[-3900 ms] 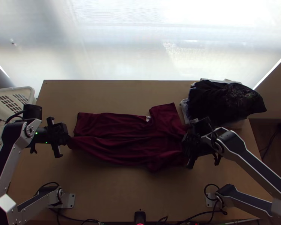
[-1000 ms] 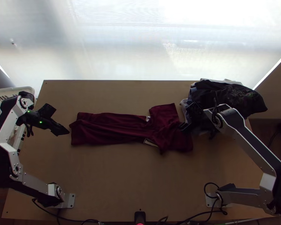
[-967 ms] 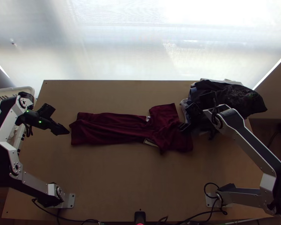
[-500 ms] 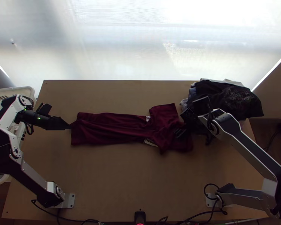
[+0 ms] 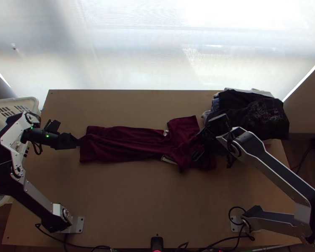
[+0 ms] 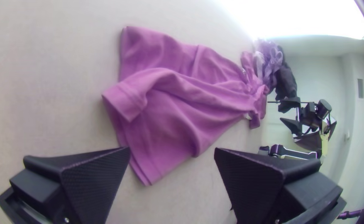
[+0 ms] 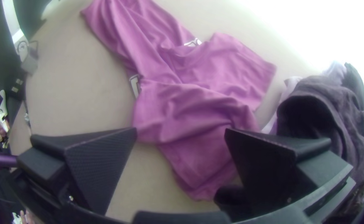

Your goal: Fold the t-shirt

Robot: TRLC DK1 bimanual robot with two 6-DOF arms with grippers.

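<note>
In the top view, a dark red t-shirt (image 5: 128, 145) lies rumpled lengthwise across the wooden table (image 5: 136, 201), its hem by the left gripper (image 5: 78, 142) and one end partly covered by the right gripper (image 5: 196, 155); whether either touches the cloth cannot be told. A dark heap of clothes (image 5: 258, 115) sits beyond the right gripper, partly behind it, while a white basket (image 5: 31, 102) is cut off at the edge behind the left arm. In the left wrist view, the left gripper (image 6: 172, 149) stands released, fingers wide apart near the hem, where a flap of cloth doubles back; the shirt's distant end is small and hard to read. In the right wrist view, the right gripper (image 7: 181, 130) is likewise parted over the sleeve end, one finger masking some fabric, the shirt's other end cropped by the frame.
</note>
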